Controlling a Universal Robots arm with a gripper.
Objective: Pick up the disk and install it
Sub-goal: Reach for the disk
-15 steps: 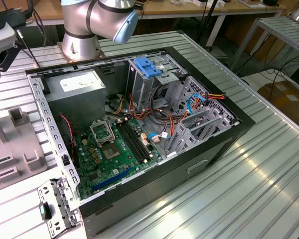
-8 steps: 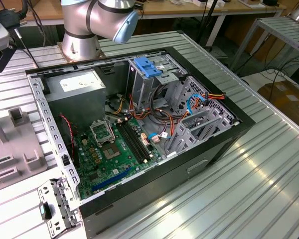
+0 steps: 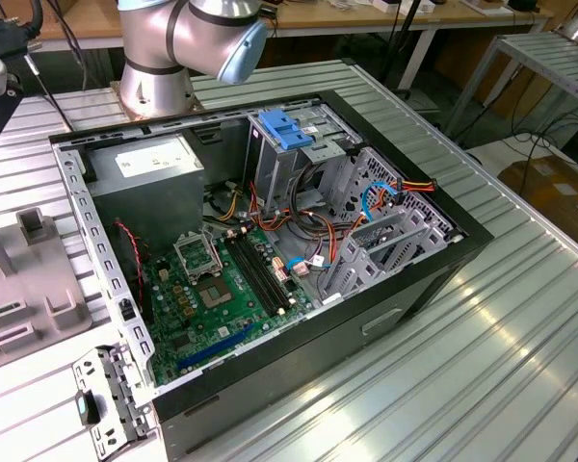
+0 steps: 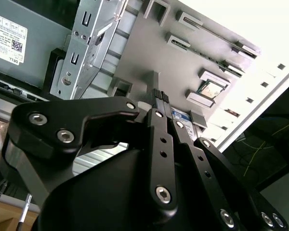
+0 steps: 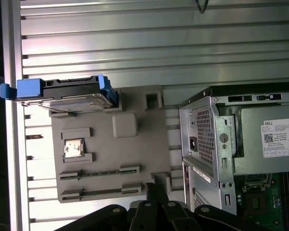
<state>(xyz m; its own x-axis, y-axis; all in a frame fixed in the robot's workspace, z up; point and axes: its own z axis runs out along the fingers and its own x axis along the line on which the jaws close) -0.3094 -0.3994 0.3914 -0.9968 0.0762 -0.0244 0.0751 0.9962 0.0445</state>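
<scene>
The disk [image 5: 62,96] stands on edge at one end of a grey fixture plate [image 5: 130,149], dark metal with blue plastic side rails. In the second wrist view only a blue sliver of the disk [image 4: 181,115] peeks out behind the black finger links. My gripper [image 5: 153,190] hovers over the opposite end of the plate, well apart from the disk. In the second wrist view the gripper [image 4: 160,96] has its two fingers pressed together, shut and holding nothing.
The open computer case [image 3: 270,250] lies on a ribbed aluminium table [image 3: 501,318], beside the fixture plate [image 3: 39,260]. Inside are a grey power-supply box [image 3: 149,168], a motherboard [image 3: 212,289] and a metal cage with a light-blue latch [image 3: 287,130]. A processor chip [image 5: 73,148] rests on the plate.
</scene>
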